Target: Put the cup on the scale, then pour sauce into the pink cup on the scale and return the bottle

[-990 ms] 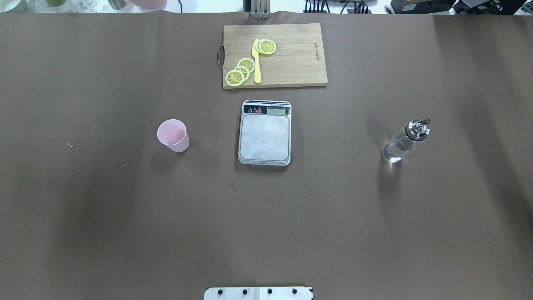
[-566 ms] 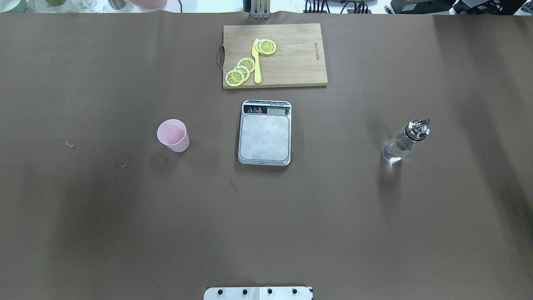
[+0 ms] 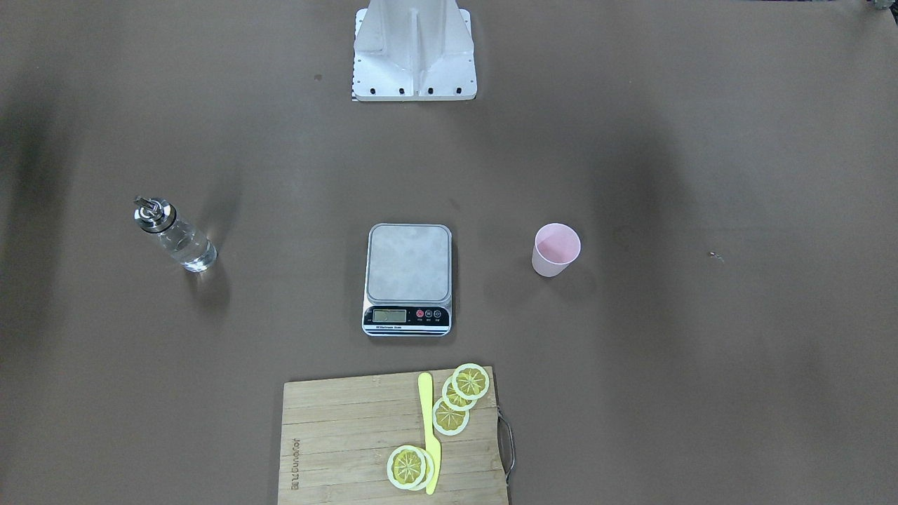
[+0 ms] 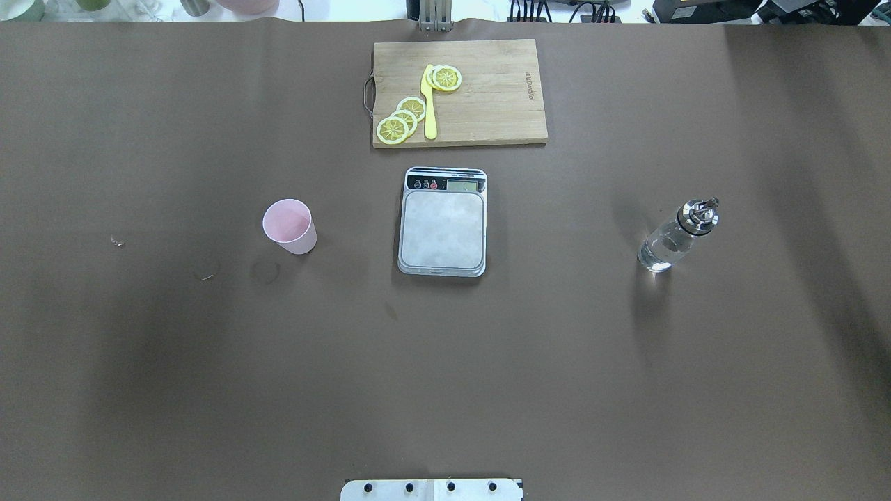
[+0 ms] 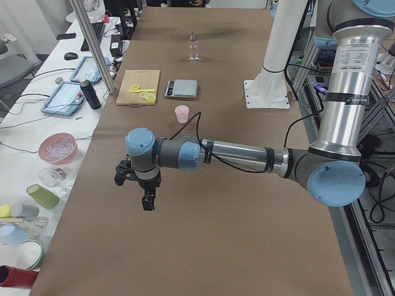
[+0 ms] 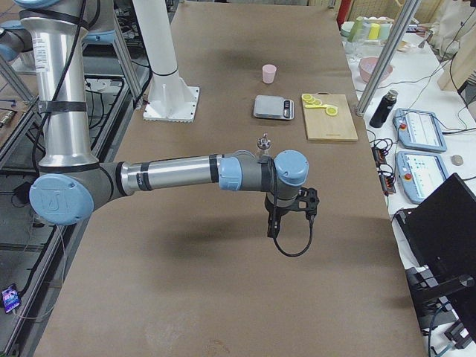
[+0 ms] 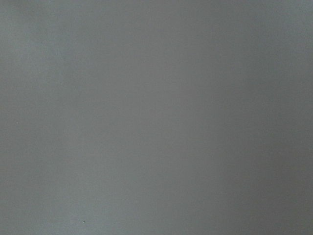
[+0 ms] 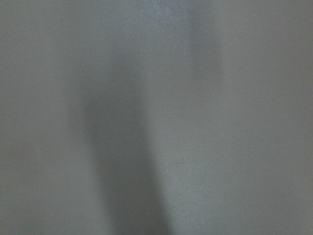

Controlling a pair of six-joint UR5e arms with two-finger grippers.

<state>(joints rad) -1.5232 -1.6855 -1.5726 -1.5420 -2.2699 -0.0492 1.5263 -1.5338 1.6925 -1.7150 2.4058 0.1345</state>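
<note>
Scale (image 4: 443, 223): lies flat at mid-table, display strip on the far side. Cup (image 4: 289, 226): stands upright on the brown table cover (image 4: 209, 383) to the left of the scale, well apart from it, mouth up. Bottle (image 4: 674, 236): stands upright to the right of the scale, also well apart, metal spout on top; holds clear sauce (image 4: 661, 248). Cutting board (image 4: 487, 104): sits just beyond the scale, carrying lemon slices (image 4: 402, 118) and a yellow knife (image 4: 429, 104). Left gripper (image 5: 147, 198): hangs over the left end of the table, fingers pointing down (seen only from the side; cannot tell how far open, but nothing is gripped). Right gripper (image 6: 272, 223): hangs likewise over the right end; opening equally impossible to tell.
</note>
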